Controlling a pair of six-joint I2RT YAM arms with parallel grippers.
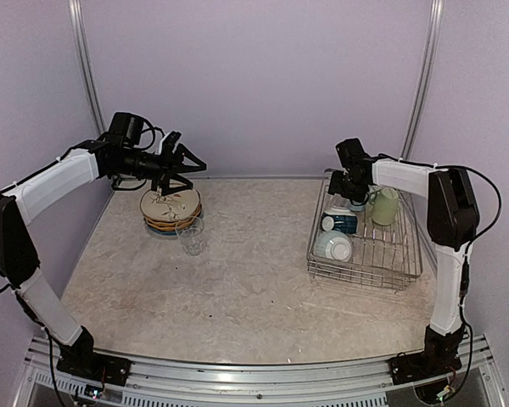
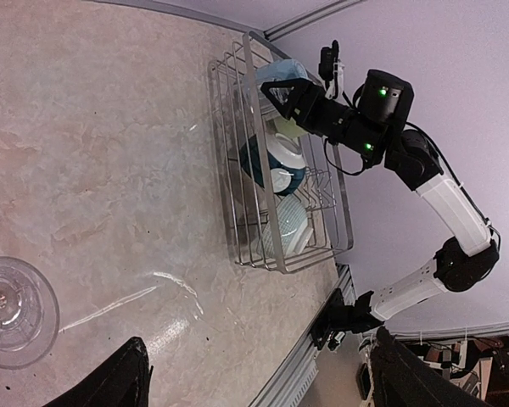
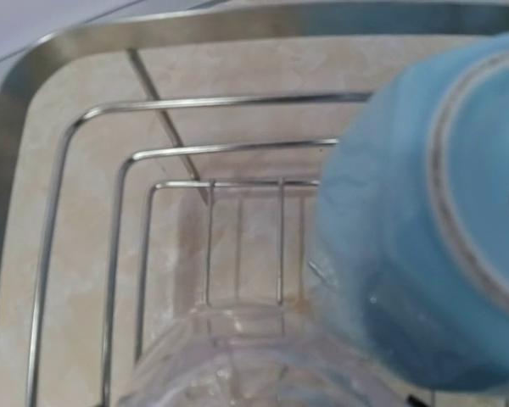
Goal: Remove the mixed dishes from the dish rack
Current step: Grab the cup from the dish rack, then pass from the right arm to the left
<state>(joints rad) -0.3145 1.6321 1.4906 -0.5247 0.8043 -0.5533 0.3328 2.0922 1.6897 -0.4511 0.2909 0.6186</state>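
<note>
The silver wire dish rack (image 1: 405, 263) stands at the right, also in the left wrist view (image 2: 237, 127). It holds a pale green mug (image 1: 385, 205), a light blue mug (image 3: 433, 212) and teal-and-white bowls (image 1: 334, 246). My right gripper (image 1: 349, 183) is low in the rack's far left corner. A clear glass (image 3: 237, 360) fills the space at its jaws; its fingers are hidden. My left gripper (image 1: 187, 174) is open and empty above the stacked leaf-patterned plates (image 1: 170, 208). A clear glass tumbler (image 1: 190, 236) stands on the table beside the stack, also in the left wrist view (image 2: 13, 309).
Pale walls close the back and both sides. The silver rail (image 1: 237, 381) with the arm bases runs along the near edge. Marbled tabletop (image 1: 254, 271) lies between the plate stack and the rack.
</note>
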